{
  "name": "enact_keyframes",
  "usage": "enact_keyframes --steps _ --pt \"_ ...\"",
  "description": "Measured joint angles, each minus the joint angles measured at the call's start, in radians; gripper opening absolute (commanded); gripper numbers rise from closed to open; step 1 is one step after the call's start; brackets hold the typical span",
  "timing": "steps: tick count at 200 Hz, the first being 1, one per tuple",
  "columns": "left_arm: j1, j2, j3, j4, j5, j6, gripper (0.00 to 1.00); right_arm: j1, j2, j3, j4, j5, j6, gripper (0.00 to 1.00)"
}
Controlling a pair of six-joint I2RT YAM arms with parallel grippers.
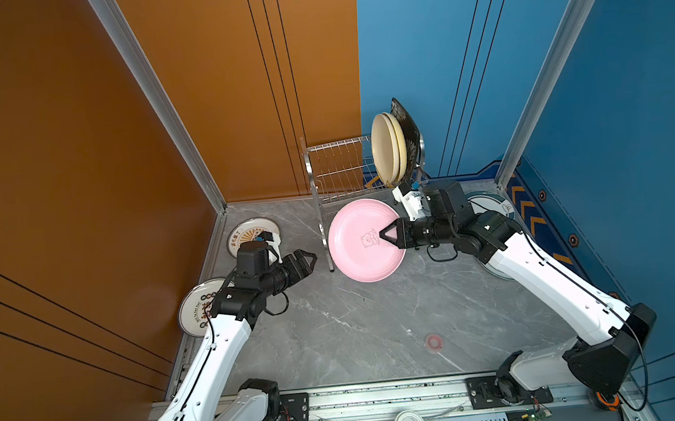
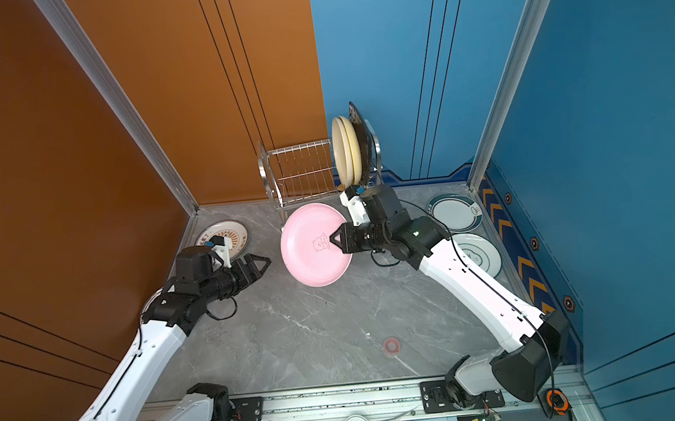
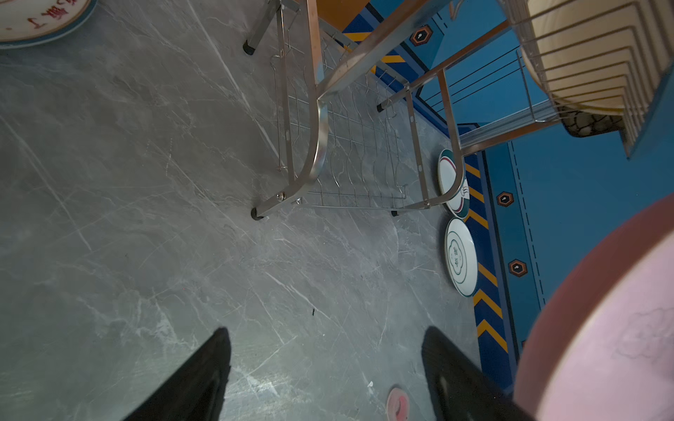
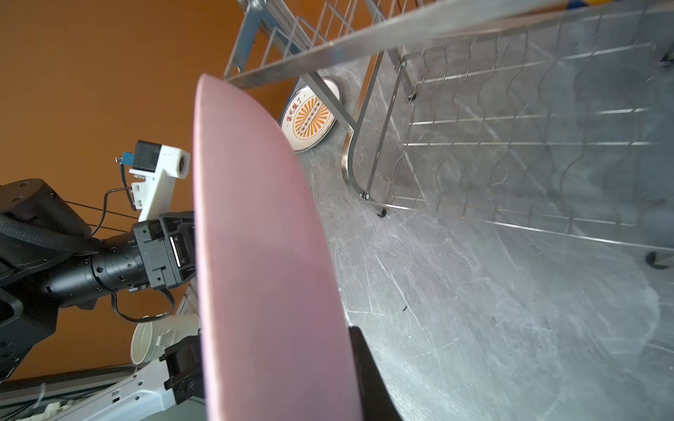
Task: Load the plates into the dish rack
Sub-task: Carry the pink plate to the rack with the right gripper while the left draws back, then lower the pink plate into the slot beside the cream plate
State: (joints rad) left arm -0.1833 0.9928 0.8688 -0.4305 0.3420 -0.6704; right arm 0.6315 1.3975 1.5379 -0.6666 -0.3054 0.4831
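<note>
1. Our right gripper [image 1: 385,234] pinches the rim of the pink plate [image 1: 354,235], held tilted just in front of the dish rack [image 1: 334,166].
2. Our left gripper [image 1: 312,261] hangs spread and empty, left of the rack.
3. We judge the plate stiff, smooth, likely slippery and breakable; a firm hold well onto the rim suits it.

Free slots are offered at the left of the upper tier of the dish rack [image 1: 338,165]; its right end is filled by cream-yellow plates [image 1: 386,149] and a black plate [image 1: 410,130] on edge. The rack's front is partly blocked by the pink plate [image 1: 365,240] clamped in the right gripper [image 1: 383,232]. The middle of the table [image 1: 358,322] is kept bare; other plates [image 1: 252,233] are confined to its sides.
</note>
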Motion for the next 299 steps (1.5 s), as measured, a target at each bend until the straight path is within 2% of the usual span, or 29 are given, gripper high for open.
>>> enact_keyframes --steps 46,88,159,230,299 --pt "0.000 -0.002 -0.034 -0.008 0.000 0.001 0.96 0.104 0.031 0.238 -0.127 0.306 -0.068 0.00" --pt "-0.016 -0.005 -0.057 -0.007 0.000 0.001 1.00 0.164 0.118 0.470 -0.157 0.565 -0.148 0.00" --pt "-0.045 -0.029 -0.111 -0.008 0.000 0.002 0.98 0.230 0.322 0.739 -0.126 0.912 -0.347 0.00" --pt "-0.049 -0.045 -0.138 -0.007 0.000 0.002 0.98 0.243 0.465 0.788 0.081 1.121 -0.551 0.00" --pt "-0.049 -0.049 -0.147 -0.007 0.000 0.002 0.98 0.204 0.648 0.937 0.196 1.176 -0.695 0.00"
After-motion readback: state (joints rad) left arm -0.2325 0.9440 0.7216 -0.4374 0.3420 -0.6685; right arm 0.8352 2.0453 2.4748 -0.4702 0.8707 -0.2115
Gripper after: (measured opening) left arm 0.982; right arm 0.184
